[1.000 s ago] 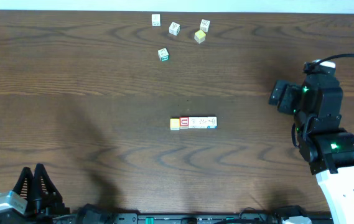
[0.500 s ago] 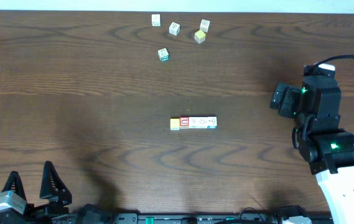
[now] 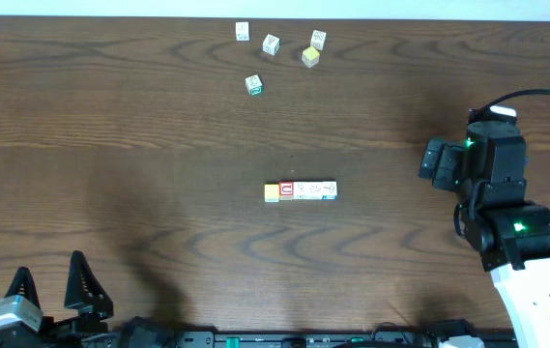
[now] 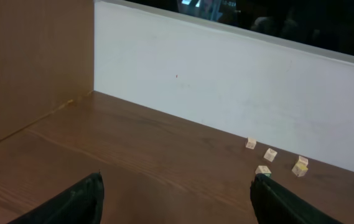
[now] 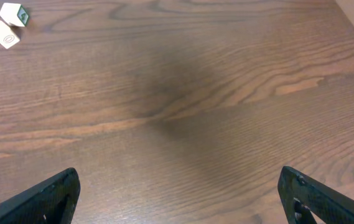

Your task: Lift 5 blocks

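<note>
- While both arms hang back, the blocks (image 3: 301, 191) sit in one tight row in the middle of the desk (image 3: 139, 145), five of them touching side to side.
- At the row's left end is the yellow-orange block (image 3: 272, 192), with the red-bordered block (image 3: 286, 190) just beside it; three whitish ones run on to the right.
- Down at the near left corner, the left fingers (image 3: 79, 286) are spread wide, gripping nothing, well apart from the row.
- Over on the right, the right fingers (image 5: 47, 200) are spread wide too, with only bare desk between them.
- By the far edge lie loose cubes (image 3: 271, 43), with the green-bordered cube (image 3: 253, 85) nearest the row.
</note>
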`<state>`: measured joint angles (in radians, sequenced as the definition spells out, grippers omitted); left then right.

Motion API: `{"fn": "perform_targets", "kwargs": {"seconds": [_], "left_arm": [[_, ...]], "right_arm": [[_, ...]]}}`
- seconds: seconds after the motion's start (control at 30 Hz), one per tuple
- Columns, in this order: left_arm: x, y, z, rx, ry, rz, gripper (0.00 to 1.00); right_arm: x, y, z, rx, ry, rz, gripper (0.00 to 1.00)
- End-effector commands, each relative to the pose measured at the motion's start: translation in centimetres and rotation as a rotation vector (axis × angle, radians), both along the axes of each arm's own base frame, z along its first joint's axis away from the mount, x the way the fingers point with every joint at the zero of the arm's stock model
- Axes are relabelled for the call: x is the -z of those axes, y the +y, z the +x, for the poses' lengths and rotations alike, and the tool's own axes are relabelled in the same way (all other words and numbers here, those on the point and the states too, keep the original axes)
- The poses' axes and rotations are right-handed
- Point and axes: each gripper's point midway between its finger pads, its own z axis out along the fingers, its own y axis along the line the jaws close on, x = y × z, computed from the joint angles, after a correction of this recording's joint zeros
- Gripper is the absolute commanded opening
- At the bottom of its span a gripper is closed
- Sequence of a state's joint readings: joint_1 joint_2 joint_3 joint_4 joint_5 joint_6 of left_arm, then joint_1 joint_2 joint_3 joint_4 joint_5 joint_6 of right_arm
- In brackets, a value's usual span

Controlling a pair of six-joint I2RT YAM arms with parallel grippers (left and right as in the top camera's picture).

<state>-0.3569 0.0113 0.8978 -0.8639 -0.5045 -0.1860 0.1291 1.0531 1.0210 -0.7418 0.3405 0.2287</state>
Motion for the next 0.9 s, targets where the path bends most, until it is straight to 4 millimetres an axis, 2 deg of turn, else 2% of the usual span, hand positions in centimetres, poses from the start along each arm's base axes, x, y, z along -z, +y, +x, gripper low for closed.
{"fn": "perform_targets", "kwargs": {"seconds": [0.0,0.53,0.73,0.87], "left_arm": [[-0.5,0.4,-0.4,-0.016,-0.016,-0.006,0.77],[0.1,0.0,-0.3,0.002,0.004,-0.028,0.78],[0.9,0.4,1.3,-0.059,-0.013,-0.05,0.79],[1.4,-0.3,3.7,-0.069,-0.058,-0.046,0.79]], "right_arm": [[-0.2,-0.4,-0.1,0.009,0.002,-0.011,0.99],[-0.1,-0.4,-0.1,0.01,0.006,-0.011,0.99],[-0.1,-0.4,-0.1,0.009,0.005,-0.011,0.99],[-0.1,-0.4,-0.1,0.009,0.006,-0.011,0.99]]}}
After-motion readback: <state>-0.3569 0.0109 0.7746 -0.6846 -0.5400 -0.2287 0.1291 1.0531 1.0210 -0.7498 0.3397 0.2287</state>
